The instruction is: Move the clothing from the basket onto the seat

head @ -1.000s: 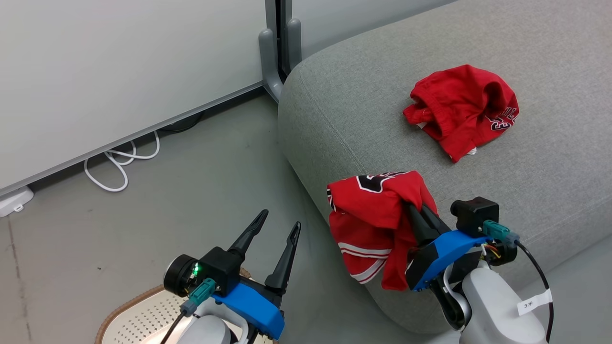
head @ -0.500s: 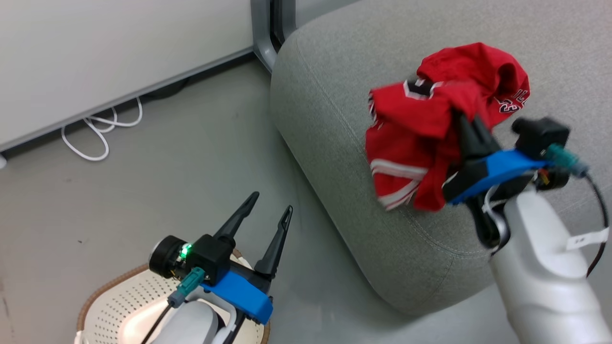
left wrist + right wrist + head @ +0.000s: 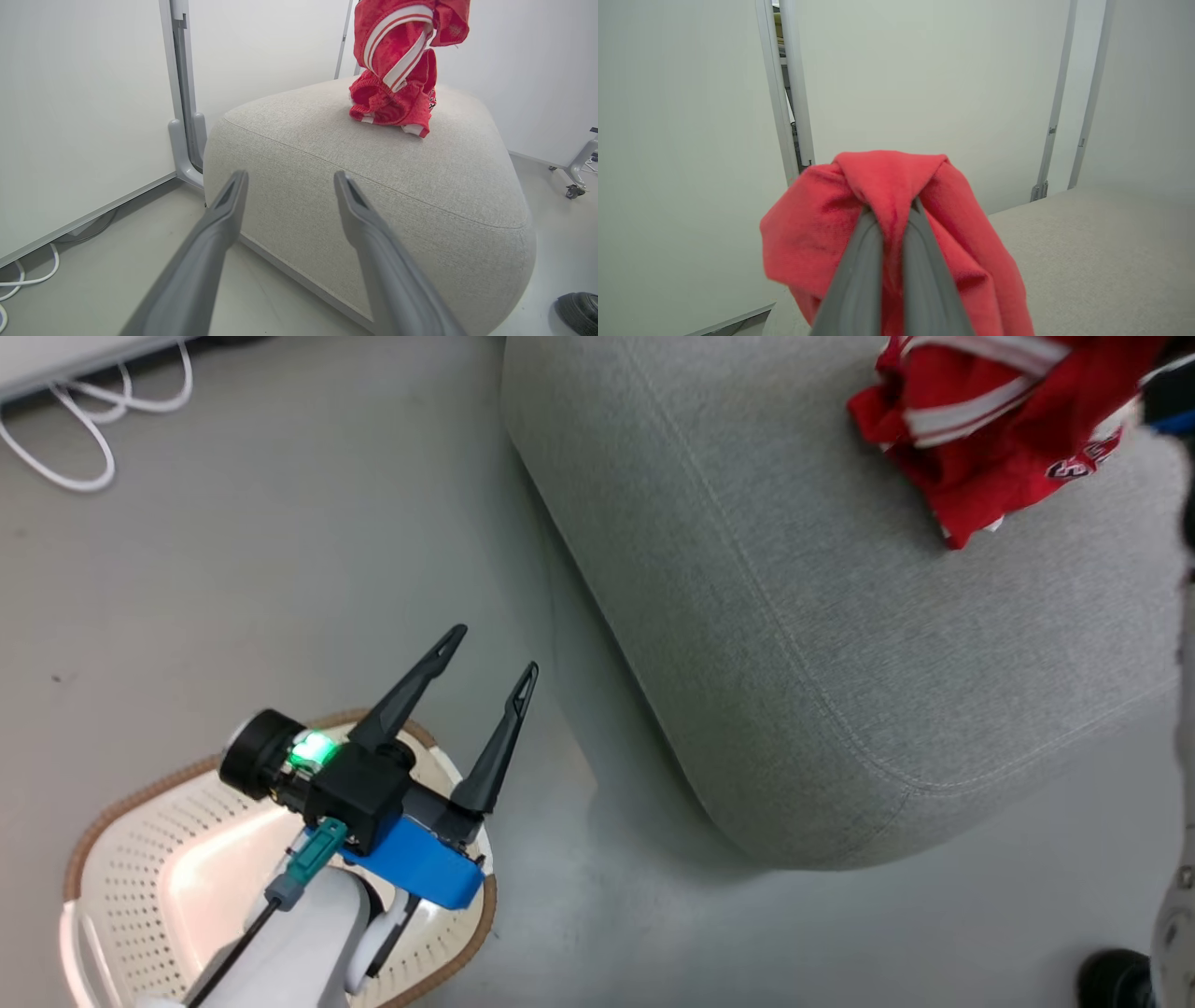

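Observation:
One red jersey (image 3: pixel 392 105) lies crumpled on top of the grey seat (image 3: pixel 840 663). Just above it hangs a second red jersey (image 3: pixel 402 32) with white stripe trim. My right gripper (image 3: pixel 891 207) is shut on this hanging jersey (image 3: pixel 896 172), whose fabric is bunched over the fingertips. In the head view both jerseys (image 3: pixel 990 448) overlap at the top right. My left gripper (image 3: pixel 495 649) stands open with nothing in it, over the cream basket (image 3: pixel 112 803) on the floor and left of the seat. The basket's visible inside is bare plastic, and my left arm covers part of it.
A white cable (image 3: pixel 56 457) loops on the grey floor at the upper left. White wall panels with a grey post foot (image 3: pixel 184 154) stand behind the seat (image 3: pixel 373 177). A dark wheel (image 3: pixel 1116 975) sits on the floor at the lower right.
My right arm has carried the held jersey up from the seat's front edge to above the other jersey. The head camera has tilted down. The left gripper has stayed open.

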Motion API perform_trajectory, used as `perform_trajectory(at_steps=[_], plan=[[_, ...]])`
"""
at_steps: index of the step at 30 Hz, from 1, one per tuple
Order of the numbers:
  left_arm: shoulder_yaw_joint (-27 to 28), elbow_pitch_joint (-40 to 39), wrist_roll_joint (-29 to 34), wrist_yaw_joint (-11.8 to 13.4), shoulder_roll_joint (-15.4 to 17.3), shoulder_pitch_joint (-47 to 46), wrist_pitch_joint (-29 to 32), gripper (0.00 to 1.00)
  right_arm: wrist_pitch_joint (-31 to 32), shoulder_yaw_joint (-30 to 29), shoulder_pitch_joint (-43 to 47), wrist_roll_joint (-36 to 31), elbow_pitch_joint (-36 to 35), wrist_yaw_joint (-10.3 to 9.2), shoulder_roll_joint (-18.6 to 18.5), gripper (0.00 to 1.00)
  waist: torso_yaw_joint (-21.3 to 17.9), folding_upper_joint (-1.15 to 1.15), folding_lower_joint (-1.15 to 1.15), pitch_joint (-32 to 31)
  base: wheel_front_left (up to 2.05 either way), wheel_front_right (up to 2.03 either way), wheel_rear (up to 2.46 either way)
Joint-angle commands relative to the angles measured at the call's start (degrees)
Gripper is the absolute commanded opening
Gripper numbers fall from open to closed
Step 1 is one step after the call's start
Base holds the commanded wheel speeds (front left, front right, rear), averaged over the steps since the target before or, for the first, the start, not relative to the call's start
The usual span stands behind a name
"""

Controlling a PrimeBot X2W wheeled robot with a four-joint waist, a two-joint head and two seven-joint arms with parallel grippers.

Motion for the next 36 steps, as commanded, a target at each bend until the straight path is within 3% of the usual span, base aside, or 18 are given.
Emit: perform_trajectory(at_steps=[1,7,15,28,32,33,34,36], plan=[[0.2,-1.0,0.6,-0.1,1.1,-1.3,-0.3,1.00,-0.1,-1.4,-2.0,0.4,-0.4,0.03,-0.9,0.00,0.5,0.00,-0.01,4.8,0.00,0.00,0.00],[-0.1,-4.8,1.9,-0.1,3.9,-3.5,0.3,1.00,-1.6,-7.1,-3.9,0.9,0.9,0.03,-3.1,0.00,1.5,0.00,-0.01,10.7,0.00,0.00,0.00],[0.4,-9.0,2.4,1.0,6.1,-2.4,1.4,1.00,-4.6,-12.3,-0.9,0.0,8.6,0.03,-2.7,0.00,2.4,0.00,-0.01,13.4,0.00,0.00,0.00],[-0.2,-11.7,1.6,1.7,7.2,-1.1,2.8,1.00,-6.9,-13.4,-1.2,-3.5,20.7,0.03,-2.1,0.02,2.8,0.00,-0.01,12.9,0.00,0.00,0.00],[-0.6,-11.1,1.3,1.8,6.4,-1.3,2.3,1.00,-7.2,-13.1,-1.0,-4.0,21.0,0.03,-2.5,0.61,3.3,0.00,-0.01,12.2,0.00,0.00,0.00],[-0.7,-10.8,1.2,1.8,6.2,-1.4,2.2,1.00,-7.2,-13.0,-0.7,-4.1,21.0,0.03,-2.7,0.88,3.4,0.00,-0.01,11.9,0.00,0.00,0.00],[-0.9,-10.6,1.2,1.8,6.0,-1.6,2.0,1.00,-7.2,-12.9,-0.5,-4.2,21.0,0.03,-2.8,1.00,3.6,0.00,-0.01,11.7,0.00,0.00,0.00],[-1.0,-9.9,0.7,1.8,5.4,-1.7,1.6,1.00,-7.2,-12.6,0.1,-4.7,20.8,0.03,-3.1,1.00,4.0,0.00,-0.01,10.8,0.00,0.00,0.00]])
